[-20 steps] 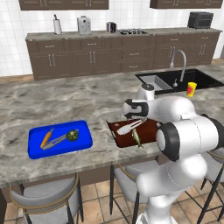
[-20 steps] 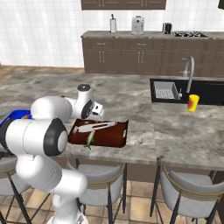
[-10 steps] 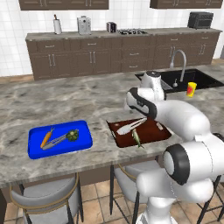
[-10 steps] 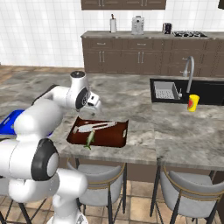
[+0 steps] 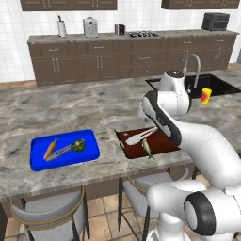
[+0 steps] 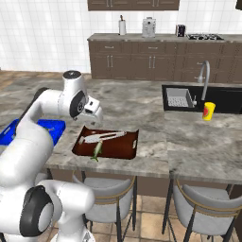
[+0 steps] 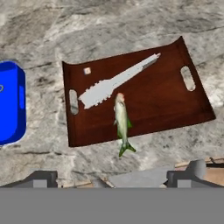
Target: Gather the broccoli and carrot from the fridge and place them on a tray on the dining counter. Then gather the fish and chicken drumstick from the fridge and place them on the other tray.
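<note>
Dark reddish-brown wood forms the tray (image 7: 162, 94) lying below the jaws on a grey marbled dining counter (image 5: 70, 108), seen from the hand camera looking down. The gripper (image 6: 94, 111) hangs above the tray's near-left part with its jaws spread wide and nothing between them; its two dark fingertips (image 7: 43, 178) stand far apart at the lower edge of the hand view. On the tray, straight ahead of the jaws, lies a small greenish fish (image 7: 122, 122), its head on the wood and its tail poking out over the tray's near rim onto the counter. Beyond the fish, a long pale grey-white pair of tongs lies slantwise across the tray, just beside the fish's head. A tiny pale speck (image 7: 87, 70) sits near the tray's far corner. Off to the left of the jaws, well apart from the wooden tray, is a blue tray (image 5: 89, 153) holding an orange carrot (image 5: 50, 148) and a green broccoli head (image 5: 77, 145)
</note>
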